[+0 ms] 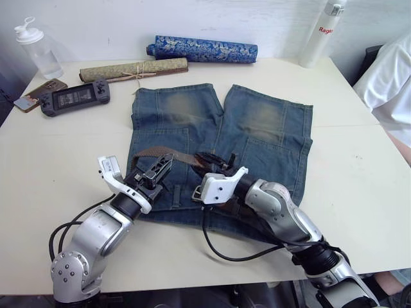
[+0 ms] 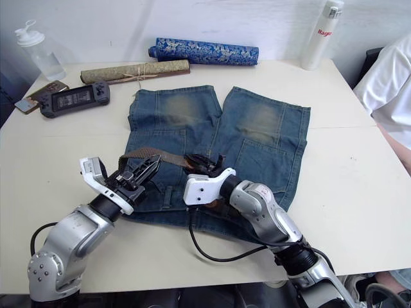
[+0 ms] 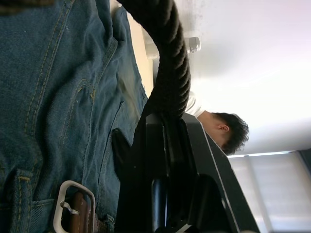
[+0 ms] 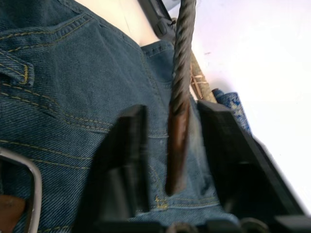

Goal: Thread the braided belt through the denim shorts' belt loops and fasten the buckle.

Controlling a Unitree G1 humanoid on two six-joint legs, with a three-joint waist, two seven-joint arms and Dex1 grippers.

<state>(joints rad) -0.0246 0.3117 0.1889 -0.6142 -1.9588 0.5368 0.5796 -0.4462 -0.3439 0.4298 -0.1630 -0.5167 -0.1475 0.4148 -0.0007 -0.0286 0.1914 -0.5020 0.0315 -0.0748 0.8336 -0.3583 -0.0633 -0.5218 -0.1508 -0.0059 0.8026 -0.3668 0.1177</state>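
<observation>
A lab or office test room, by the look of it: a plain cream table point(image 1: 58, 160) pushed against a bare white wall point(image 1: 192, 19), window blinds point(image 3: 272, 179) seen from the left wrist, and a seated person point(image 1: 392, 83) at the table's 3 o'clock edge (white sleeve showing)

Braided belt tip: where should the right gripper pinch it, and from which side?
Probably on the smooth tan tip, just below where the weave ends. The braided belt arches above the denim shorts, held by the left gripper; the tip hangs edge-on between the right gripper's open fingers, so close across its flat faces.
</observation>
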